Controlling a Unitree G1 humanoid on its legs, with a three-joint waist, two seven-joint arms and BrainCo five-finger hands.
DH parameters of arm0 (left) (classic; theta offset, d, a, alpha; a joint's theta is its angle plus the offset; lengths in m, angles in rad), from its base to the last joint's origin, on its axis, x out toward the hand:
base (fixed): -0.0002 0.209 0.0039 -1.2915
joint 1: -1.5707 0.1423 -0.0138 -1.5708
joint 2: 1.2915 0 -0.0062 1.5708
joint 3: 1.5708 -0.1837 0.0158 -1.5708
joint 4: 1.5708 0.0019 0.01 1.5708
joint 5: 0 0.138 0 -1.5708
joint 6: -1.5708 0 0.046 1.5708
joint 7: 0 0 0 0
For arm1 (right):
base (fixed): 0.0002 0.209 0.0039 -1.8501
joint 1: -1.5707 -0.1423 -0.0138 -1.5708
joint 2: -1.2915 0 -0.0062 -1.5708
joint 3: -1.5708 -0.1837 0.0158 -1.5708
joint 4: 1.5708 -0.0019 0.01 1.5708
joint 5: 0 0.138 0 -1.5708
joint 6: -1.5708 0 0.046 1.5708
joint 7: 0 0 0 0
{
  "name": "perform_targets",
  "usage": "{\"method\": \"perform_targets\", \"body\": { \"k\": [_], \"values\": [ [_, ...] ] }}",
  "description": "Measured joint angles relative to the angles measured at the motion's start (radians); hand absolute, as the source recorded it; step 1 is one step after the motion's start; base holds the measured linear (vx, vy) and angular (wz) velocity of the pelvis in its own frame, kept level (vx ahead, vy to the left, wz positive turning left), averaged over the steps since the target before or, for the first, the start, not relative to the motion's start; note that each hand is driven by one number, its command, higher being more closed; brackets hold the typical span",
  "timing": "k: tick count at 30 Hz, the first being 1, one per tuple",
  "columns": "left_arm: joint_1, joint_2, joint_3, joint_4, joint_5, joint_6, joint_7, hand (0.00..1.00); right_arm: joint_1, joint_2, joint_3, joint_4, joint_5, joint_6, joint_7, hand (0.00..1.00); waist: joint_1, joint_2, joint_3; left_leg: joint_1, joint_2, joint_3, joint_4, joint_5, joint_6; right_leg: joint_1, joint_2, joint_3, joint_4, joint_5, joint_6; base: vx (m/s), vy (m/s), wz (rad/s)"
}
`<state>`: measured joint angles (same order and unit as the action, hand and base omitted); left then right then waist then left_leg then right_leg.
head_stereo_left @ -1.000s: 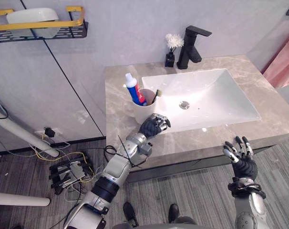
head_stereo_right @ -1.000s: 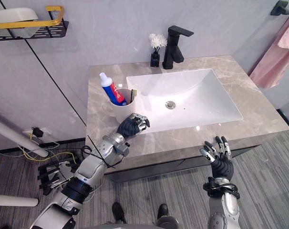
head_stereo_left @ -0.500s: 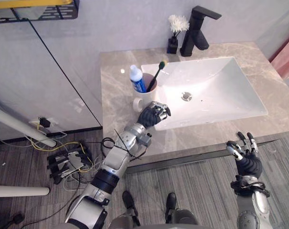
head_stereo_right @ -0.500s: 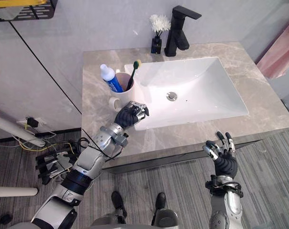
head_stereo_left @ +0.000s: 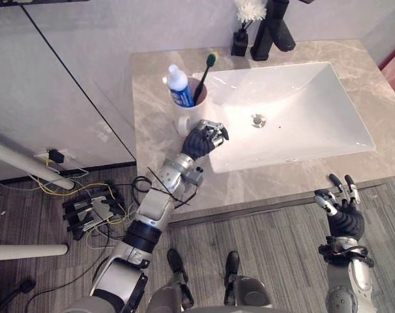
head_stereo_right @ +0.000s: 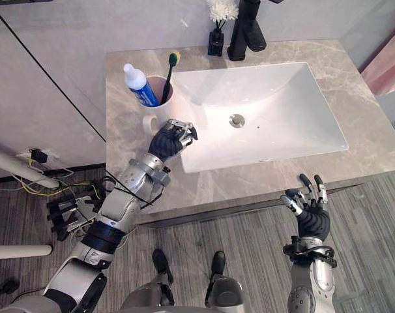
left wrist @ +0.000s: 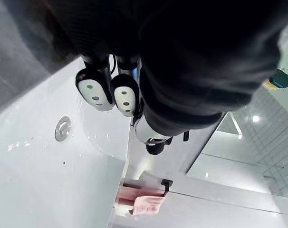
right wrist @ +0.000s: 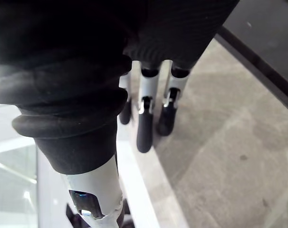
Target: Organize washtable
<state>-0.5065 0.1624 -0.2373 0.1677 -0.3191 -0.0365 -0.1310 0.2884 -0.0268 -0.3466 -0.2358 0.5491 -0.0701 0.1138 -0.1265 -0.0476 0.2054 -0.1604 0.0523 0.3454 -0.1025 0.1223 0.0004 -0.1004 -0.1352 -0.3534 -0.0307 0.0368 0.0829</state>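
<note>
A white cup (head_stereo_left: 188, 111) stands upright in the upper left-centre of the frame, on the marble tabletop (head_stereo_left: 152, 98) just left of the sink (head_stereo_left: 302, 111). It holds a blue-and-white toothpaste tube (head_stereo_left: 179, 85) and a dark toothbrush (head_stereo_left: 203, 75) that leans toward the basin. Just below the cup, at the sink's near left corner, sits the left hand (head_stereo_left: 201, 139). Its fingers are curled in with nothing visible between them, and I cannot tell whether its knuckles touch the cup. At the top, a small black vase (head_stereo_left: 240, 42) stands beside the black faucet (head_stereo_left: 279, 29). In the lower right, the right hand (head_stereo_left: 343, 215) hangs below the tabletop's front edge, fingers straight and spread, holding nothing.

The left hand may still be moving the cup, in which case the step in hand would be carrying it to its place. If so, the next move calls for keeping the left hand on the cup until it is in place, without tipping it.
</note>
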Motion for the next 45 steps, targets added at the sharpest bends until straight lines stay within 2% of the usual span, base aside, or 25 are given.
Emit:
{"method": "perform_targets", "body": {
  "k": [7,17,31,45],
  "values": [
    [-0.025,0.011,0.055,0.013,0.000,-0.007,0.029,1.00,-0.006,0.000,-0.008,-0.007,0.000,0.002,0.000,0.00,0.000,-0.002,0.012,-0.002,0.000,-0.004,0.000,0.000,0.000,0.000,0.000,-0.003,0.001,0.000,0.000,0.00,0.000,0.00],
    [-0.064,0.074,0.102,0.033,-0.001,-0.015,0.051,1.00,-0.006,0.000,-0.008,-0.019,0.000,0.001,0.000,0.00,0.001,-0.010,0.029,-0.007,-0.001,-0.014,0.000,0.001,0.001,0.000,0.000,-0.012,0.002,-0.001,-0.001,0.00,0.005,0.01],
    [-0.242,0.208,0.071,0.100,-0.023,-0.018,0.052,1.00,0.003,-0.009,-0.007,-0.067,0.034,-0.011,0.000,0.00,0.000,-0.028,0.089,-0.045,-0.002,-0.021,0.000,0.014,0.013,-0.034,0.000,-0.025,0.009,0.006,-0.011,0.00,0.004,0.02],
    [-0.428,0.286,0.071,0.202,-0.046,-0.020,0.115,1.00,0.003,-0.022,0.010,-0.108,0.042,-0.041,0.000,0.00,-0.007,-0.041,0.143,-0.074,-0.001,-0.012,0.001,0.023,0.018,-0.068,0.003,-0.012,0.008,0.019,-0.015,0.01,0.005,-0.02]
  ]
}}
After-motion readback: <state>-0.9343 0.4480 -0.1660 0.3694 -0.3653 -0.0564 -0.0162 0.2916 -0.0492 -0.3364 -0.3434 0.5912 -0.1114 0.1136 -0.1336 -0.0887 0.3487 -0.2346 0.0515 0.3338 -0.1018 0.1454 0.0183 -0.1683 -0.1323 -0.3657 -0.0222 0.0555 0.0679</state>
